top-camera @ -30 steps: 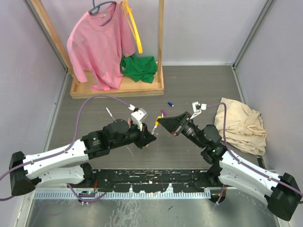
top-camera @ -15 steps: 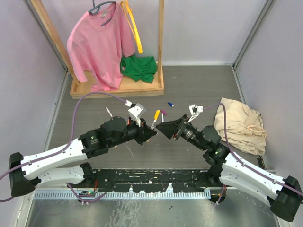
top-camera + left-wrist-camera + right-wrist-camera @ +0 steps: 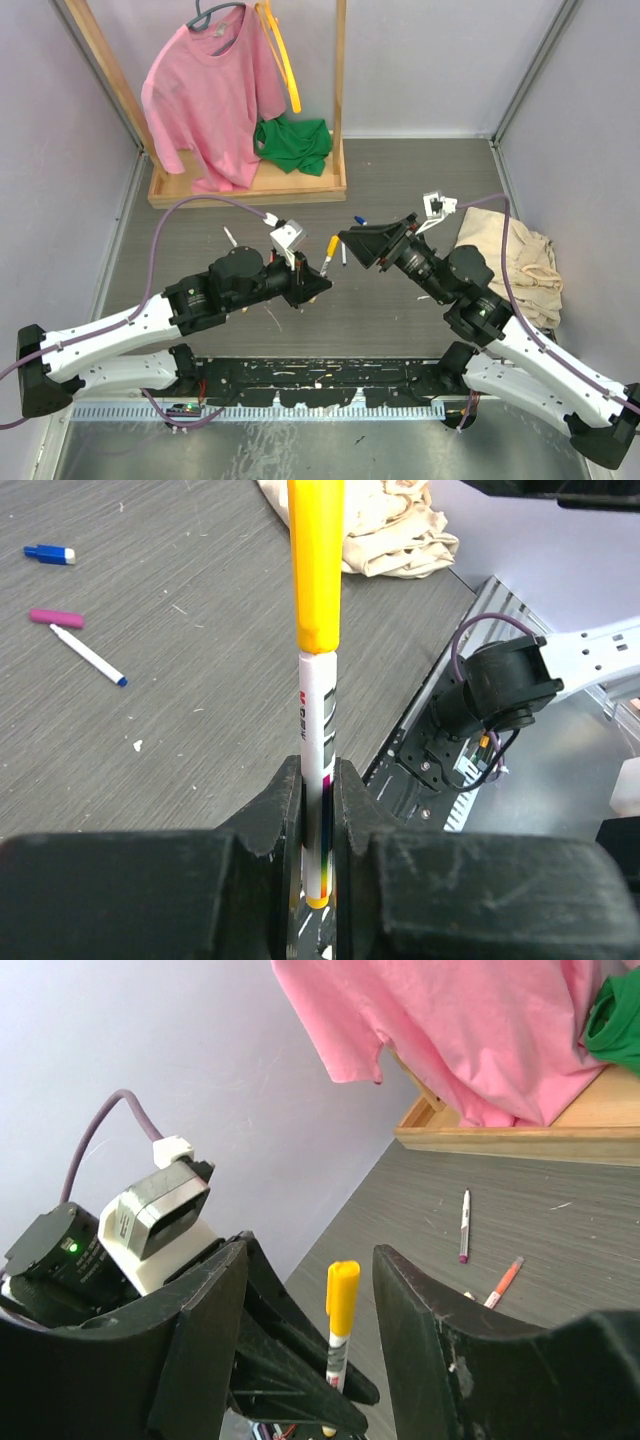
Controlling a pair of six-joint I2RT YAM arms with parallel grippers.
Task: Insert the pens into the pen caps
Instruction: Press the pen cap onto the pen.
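My left gripper [image 3: 312,284] [image 3: 318,780] is shut on the white barrel of a pen [image 3: 319,730] that stands upright between its fingers. A yellow pen cap [image 3: 315,560] [image 3: 342,1295] [image 3: 331,243] sits on that pen's upper end. My right gripper [image 3: 348,241] [image 3: 312,1260] is open, its fingers standing apart on either side of the yellow cap without touching it. On the table lie a blue cap [image 3: 48,553] [image 3: 359,219], a magenta cap [image 3: 57,617] and an uncapped blue-tipped pen [image 3: 88,654]. A magenta-tipped pen [image 3: 464,1225] and an orange pen [image 3: 503,1281] lie farther left.
A wooden rack [image 3: 250,185] at the back holds a pink shirt [image 3: 210,90], a green cloth [image 3: 293,143] and a yellow strap [image 3: 283,55]. A beige cloth [image 3: 515,260] lies at the right. Walls close in both sides.
My right gripper has opened and risen a little, its fingers on either side of the yellow cap. The cap stays on the pen in my left gripper, which shifted slightly.
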